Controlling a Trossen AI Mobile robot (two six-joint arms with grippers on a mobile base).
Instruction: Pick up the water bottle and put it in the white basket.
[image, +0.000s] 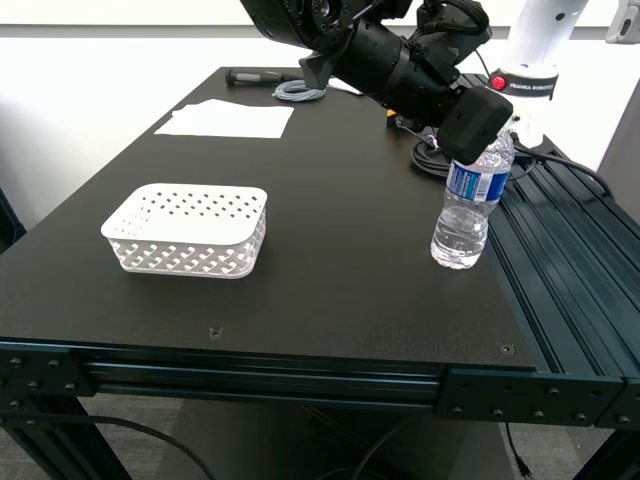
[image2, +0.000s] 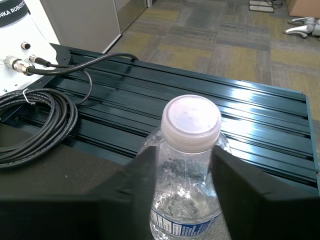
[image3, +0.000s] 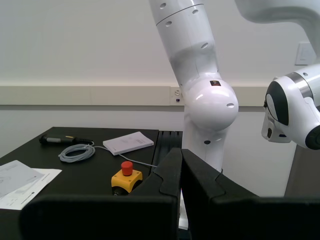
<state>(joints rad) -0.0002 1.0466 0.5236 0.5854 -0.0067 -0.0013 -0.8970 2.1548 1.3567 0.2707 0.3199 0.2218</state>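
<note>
Toward the exterior view's right on the counter (image: 330, 250), the water bottle (image: 470, 205) stands with our first claw (image2: 185, 172) clasping its neck. Lift straight, then carry left to the white basket (image: 187, 229). Our second claw (image3: 181, 172) sits closed, empty.

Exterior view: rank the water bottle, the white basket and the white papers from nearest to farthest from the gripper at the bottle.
From my first gripper:
1. water bottle, between its fingers, toward the exterior view's right.
2. white basket, near side, toward the left.
3. white papers, far side of the table, toward the left.
</note>
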